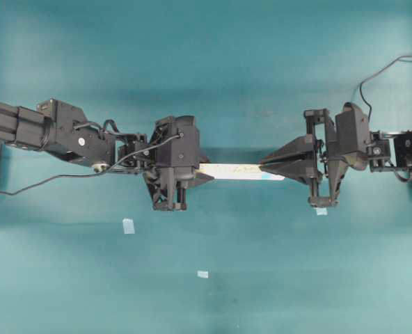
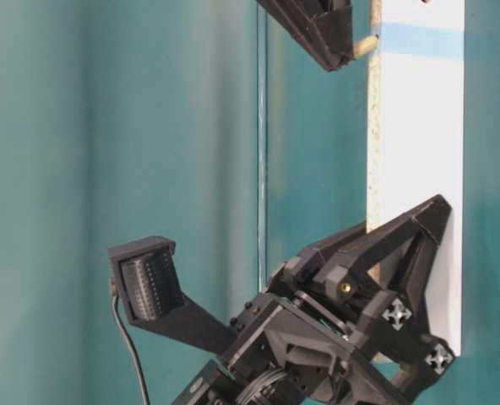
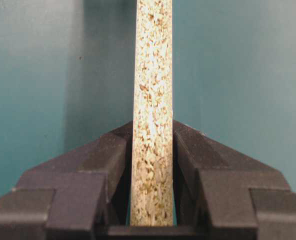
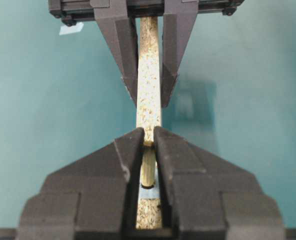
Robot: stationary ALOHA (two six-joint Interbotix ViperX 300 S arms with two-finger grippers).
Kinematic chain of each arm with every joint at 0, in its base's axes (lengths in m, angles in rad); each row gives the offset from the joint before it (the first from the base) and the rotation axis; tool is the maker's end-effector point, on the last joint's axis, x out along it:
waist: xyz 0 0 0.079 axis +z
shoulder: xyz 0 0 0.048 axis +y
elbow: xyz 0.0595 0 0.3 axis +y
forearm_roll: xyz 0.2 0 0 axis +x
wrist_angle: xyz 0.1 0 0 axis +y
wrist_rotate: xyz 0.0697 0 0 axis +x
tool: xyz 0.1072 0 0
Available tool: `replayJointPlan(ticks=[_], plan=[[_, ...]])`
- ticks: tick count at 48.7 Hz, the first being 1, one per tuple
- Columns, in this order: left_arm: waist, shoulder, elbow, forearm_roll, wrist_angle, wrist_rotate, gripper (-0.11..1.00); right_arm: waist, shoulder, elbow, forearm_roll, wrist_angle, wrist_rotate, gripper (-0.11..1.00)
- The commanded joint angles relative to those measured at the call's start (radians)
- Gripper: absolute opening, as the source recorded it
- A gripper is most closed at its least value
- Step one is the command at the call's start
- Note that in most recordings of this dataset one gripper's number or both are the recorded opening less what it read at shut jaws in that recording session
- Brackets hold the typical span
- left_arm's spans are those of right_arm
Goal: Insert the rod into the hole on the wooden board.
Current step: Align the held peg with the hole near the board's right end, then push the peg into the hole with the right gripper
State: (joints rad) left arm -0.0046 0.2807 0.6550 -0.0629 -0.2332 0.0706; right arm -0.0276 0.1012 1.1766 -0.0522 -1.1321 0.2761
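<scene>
The wooden board is held on the teal table, edge up, between both arms. My left gripper is shut on its plain end, and the speckled edge runs between the jaws in the left wrist view. My right gripper is shut on the rod, a short beige peg. The rod's lower end sits in the dark hole on the light-blue patch. In the table-level view the rod meets the board at the blue patch.
Small pale-blue tape squares lie on the table in front of the arms, and one under the right arm. A cable loops at the right arm's base.
</scene>
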Motion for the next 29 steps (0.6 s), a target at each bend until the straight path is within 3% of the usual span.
replayJointPlan(ticks=[1,29], plan=[[0.023,-0.003,0.003,0.000,0.011,-0.002,0.31,0.005,-0.008,-0.012,-0.002,-0.009,-0.002,0.10],[0.023,-0.003,0.005,-0.002,0.011,-0.002,0.31,0.005,0.006,-0.014,0.000,-0.006,-0.003,0.11]])
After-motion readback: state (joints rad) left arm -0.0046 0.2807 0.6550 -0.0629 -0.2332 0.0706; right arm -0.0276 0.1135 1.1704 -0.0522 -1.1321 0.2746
